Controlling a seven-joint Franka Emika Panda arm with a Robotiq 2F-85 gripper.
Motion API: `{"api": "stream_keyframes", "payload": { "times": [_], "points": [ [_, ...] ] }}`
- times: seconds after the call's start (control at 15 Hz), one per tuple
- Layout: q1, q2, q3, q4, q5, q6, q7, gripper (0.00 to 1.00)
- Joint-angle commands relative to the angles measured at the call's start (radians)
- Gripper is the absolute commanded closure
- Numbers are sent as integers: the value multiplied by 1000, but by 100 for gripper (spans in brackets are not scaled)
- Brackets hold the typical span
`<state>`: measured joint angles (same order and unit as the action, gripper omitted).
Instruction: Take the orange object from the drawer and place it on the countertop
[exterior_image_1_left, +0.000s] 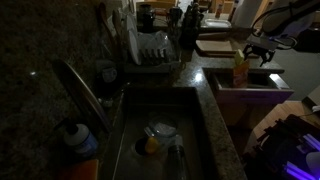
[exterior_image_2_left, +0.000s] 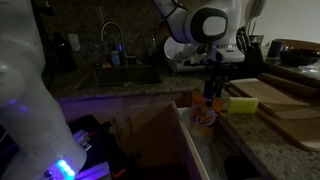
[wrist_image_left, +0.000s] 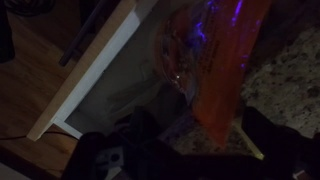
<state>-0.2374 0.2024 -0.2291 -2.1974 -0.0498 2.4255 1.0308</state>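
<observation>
The orange object (wrist_image_left: 215, 60) is long and tapers to a narrow end. In the wrist view it stands in the open white drawer, right beside the speckled granite countertop (wrist_image_left: 290, 70). My gripper (wrist_image_left: 208, 135) has a dark finger on each side of the narrow end, with countertop showing in the gaps, so it looks open. In both exterior views the orange object (exterior_image_1_left: 240, 70) (exterior_image_2_left: 210, 100) stands upright at the drawer's edge, just under my gripper (exterior_image_1_left: 256, 50) (exterior_image_2_left: 213, 85).
The clear plastic with orange contents in the drawer is part of the orange object. A yellow sponge (exterior_image_2_left: 241, 103) and wooden boards (exterior_image_2_left: 285, 105) sit on the counter. A sink (exterior_image_1_left: 160, 130) with dishes and a dish rack (exterior_image_1_left: 150, 55) are further along.
</observation>
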Motion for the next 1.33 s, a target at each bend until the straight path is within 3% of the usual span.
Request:
{"api": "stream_keyframes", "payload": {
  "times": [0.0,0.67,1.27],
  "points": [
    [0,25,-36,-7,25,21,-32,26],
    [-5,8,-43,-10,194,47,-170,97],
    [7,-38,-60,11,170,116,-152,99]
  ]
}}
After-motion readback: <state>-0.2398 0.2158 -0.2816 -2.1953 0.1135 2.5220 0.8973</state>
